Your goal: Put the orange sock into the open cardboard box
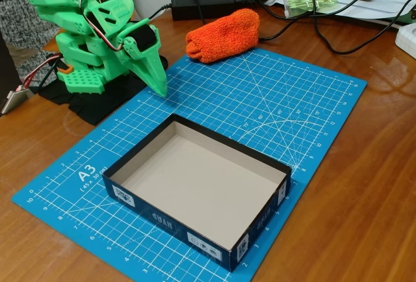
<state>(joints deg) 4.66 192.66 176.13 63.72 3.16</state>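
Right, closest to us sits the open cardboard box, dark navy outside, pale grey inside, nothing in it, lying slightly askew on the blue cutting mat that covers the wooden worktop. Moving back and to the left of the fixed view, we find the green arm folded down on its base, the tool pointing at the mat with its jaws seemingly pressed together and nothing between them, though the angle makes it hard to be sure. Beyond that, the orange sock lies as a fuzzy roll right at the mat's far edge, near the tool but apart from it, with a black power brick and cables just behind. The pickup hasn't started, we'd say. To do it well, we'd want the jaws opened wide, brought down across the roll's narrow width at its middle, and sunk well into that soft pile before squeezing.
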